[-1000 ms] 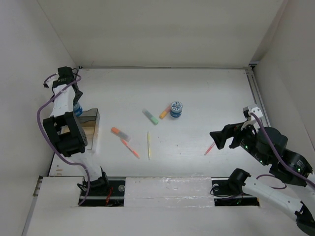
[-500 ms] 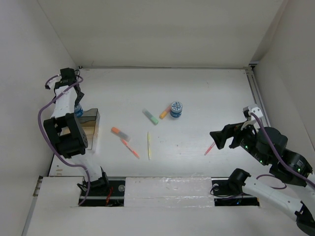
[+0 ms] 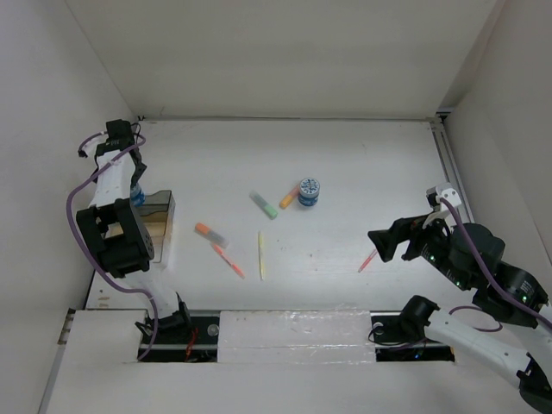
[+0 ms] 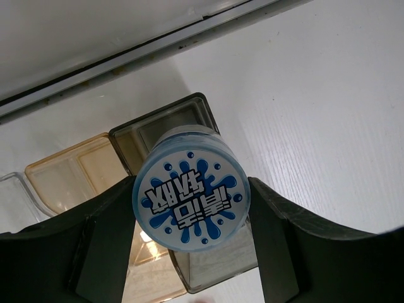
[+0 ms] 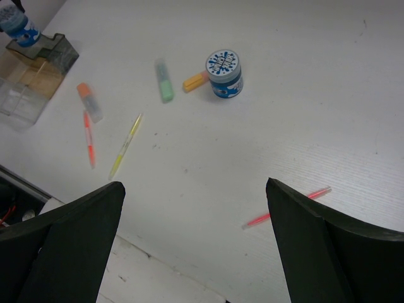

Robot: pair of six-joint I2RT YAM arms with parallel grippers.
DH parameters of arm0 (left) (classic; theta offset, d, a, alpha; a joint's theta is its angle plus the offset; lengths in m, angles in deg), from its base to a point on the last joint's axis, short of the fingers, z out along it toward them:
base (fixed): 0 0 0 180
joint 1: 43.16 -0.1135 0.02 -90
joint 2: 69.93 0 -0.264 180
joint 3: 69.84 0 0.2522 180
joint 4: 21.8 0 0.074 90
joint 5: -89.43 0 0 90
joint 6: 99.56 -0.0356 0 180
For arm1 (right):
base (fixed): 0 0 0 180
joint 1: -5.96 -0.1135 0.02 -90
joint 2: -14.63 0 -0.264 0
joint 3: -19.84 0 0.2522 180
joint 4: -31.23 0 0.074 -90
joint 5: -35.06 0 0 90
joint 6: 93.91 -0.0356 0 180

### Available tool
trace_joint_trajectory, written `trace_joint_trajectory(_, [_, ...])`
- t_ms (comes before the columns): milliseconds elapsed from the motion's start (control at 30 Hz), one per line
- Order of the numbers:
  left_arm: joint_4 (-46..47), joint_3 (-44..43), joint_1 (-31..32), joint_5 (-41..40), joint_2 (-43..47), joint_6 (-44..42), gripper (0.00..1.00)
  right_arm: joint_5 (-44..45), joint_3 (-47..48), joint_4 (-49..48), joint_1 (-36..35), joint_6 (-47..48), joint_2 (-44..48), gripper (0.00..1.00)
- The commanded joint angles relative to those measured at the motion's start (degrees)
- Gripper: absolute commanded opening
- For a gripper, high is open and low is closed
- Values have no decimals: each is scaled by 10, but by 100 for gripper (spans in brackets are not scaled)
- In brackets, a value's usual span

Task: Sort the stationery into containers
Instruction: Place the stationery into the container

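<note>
1. Since a second ago the left arm's wrist has shifted slightly toward the table's middle. Everything lying on the table (image 3: 362,164) has stayed where it was.
2. One blue-and-white cylinder (image 4: 191,197) is clamped by its sides in the left gripper (image 4: 189,214), its printed top facing the wrist camera. It hangs over the dark end compartment of the tray (image 4: 82,170); whether it touches the tray cannot be told.
3. The tray sits near the table's left edge, with tan and clear compartments beside the dark one.
4. The second cylinder (image 3: 309,191) stands upright mid-table. The orange highlighter (image 3: 288,197) lies just beside it and the green-grey highlighter (image 3: 264,204) is near.
5. Nearer the arms lie the grey-capped orange highlighter (image 3: 210,232), the orange-red pen (image 3: 228,260) and the yellow pen (image 3: 260,254).
6. The pink pen (image 3: 368,259) lies well apart on the right, near the right gripper (image 5: 192,246), whose fingers are spread wide and hold nothing.
</note>
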Motion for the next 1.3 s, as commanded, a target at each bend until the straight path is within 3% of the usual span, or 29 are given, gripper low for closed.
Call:
trace_joint_trajectory(0, [-12, 6, 0, -27, 33, 6, 0, 8, 12, -27, -6, 2, 2, 100])
trace_joint_trajectory(800, [-22, 0, -5, -33, -8, 23, 0, 3, 12, -27, -6, 2, 2, 100])
trace_joint_trajectory(1000, [-27, 0, -5, -47, -2, 36, 13, 3, 12, -27, -6, 2, 2, 100])
trace_joint_trajectory(1233, [-27, 0, -5, -41, -2, 36, 22, 3, 12, -27, -6, 2, 2, 100])
trace_joint_trajectory(1267, [-27, 0, -5, -35, -7, 36, 32, 3, 12, -27, -6, 2, 2, 100])
